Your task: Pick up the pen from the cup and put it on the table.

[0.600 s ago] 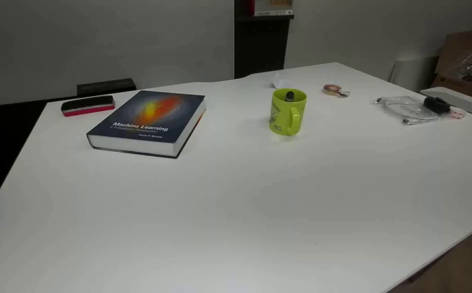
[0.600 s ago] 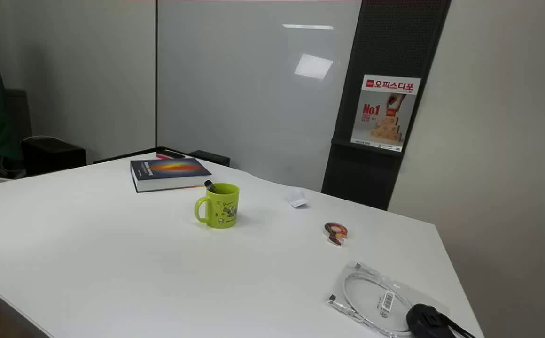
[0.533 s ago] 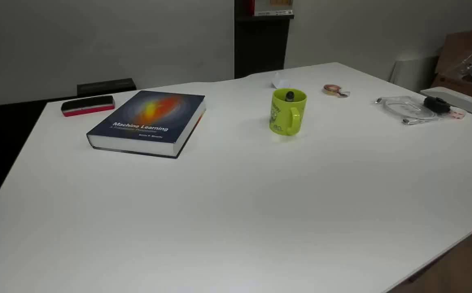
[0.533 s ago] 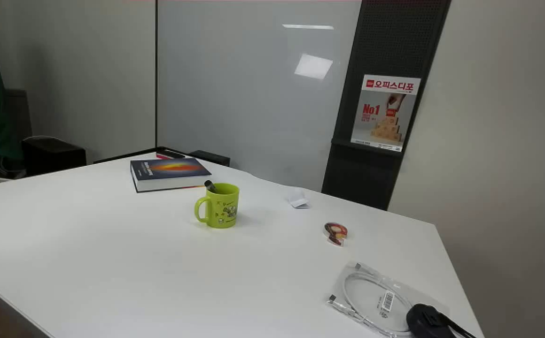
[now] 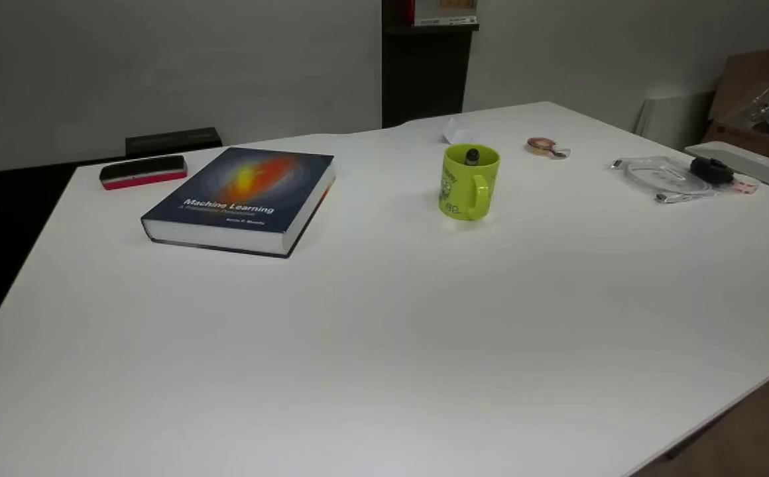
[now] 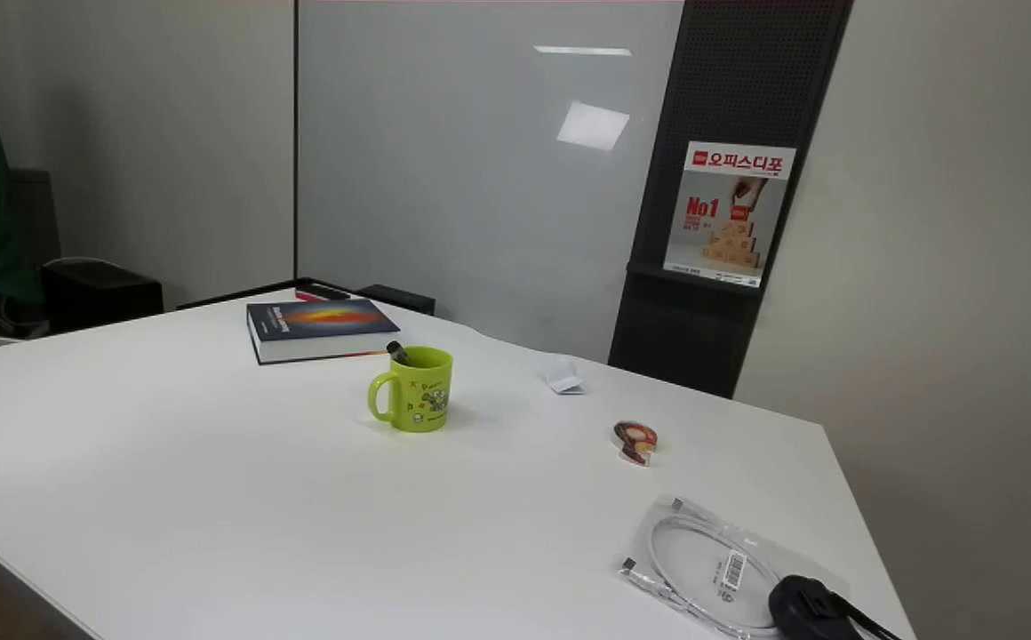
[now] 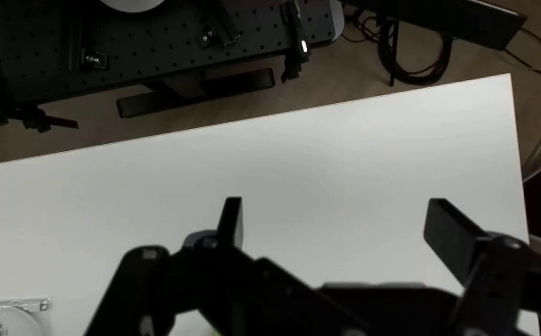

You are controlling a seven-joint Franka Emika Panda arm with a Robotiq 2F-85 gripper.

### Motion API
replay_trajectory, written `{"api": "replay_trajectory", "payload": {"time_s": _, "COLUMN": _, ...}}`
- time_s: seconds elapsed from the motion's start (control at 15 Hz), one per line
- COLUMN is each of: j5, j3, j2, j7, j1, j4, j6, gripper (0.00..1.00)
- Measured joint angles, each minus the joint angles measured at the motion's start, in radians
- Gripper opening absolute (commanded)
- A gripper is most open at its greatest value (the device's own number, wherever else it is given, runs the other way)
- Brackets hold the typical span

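Observation:
The lime-green cup (image 5: 459,192) stands upright on the white table (image 5: 384,344) in both exterior views (image 6: 420,400). The dark pen (image 6: 397,352) leans inside the cup, its end just above the rim on the handle side; it also shows in an exterior view (image 5: 472,158). Its lower part is hidden by the cup. My gripper (image 7: 336,219) shows only in the wrist view, jaws wide apart with nothing between them, above the table (image 7: 322,158). A green sliver, likely the cup (image 7: 215,332), shows behind the gripper at the bottom edge there. The pen is out of the wrist view.
A thick book (image 5: 238,192) and a red-and-black flat object (image 5: 144,173) lie on one side of the cup. A paper scrap (image 6: 563,377), a small patterned item (image 6: 635,440), a bagged cable (image 6: 711,569) and a black object (image 6: 809,609) lie on the other side.

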State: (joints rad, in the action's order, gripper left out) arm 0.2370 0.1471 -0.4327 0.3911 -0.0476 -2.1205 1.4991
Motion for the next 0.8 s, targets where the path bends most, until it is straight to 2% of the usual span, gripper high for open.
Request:
{"api": "replay_trajectory", "payload": {"time_s": 0.33, "j5": -0.033, "j3": 0.0, "j2": 0.002, "j7": -0.004, "j1": 0.009, "j4": 0.0, "j6": 0.034, "gripper": 1.0}}
{"api": "replay_trajectory", "payload": {"time_s": 0.6, "j5": -0.163, "j3": -0.01, "j2": 0.034, "j7": -0.008, "j1": 0.055, "j4": 0.009, "j6": 0.167, "gripper": 1.0}}
{"api": "replay_trajectory", "payload": {"time_s": 0.8, "j5": -0.234, "j3": -0.027, "j2": 0.115, "j7": -0.007, "j1": 0.091, "j4": 0.042, "j6": 0.281, "gripper": 1.0}}
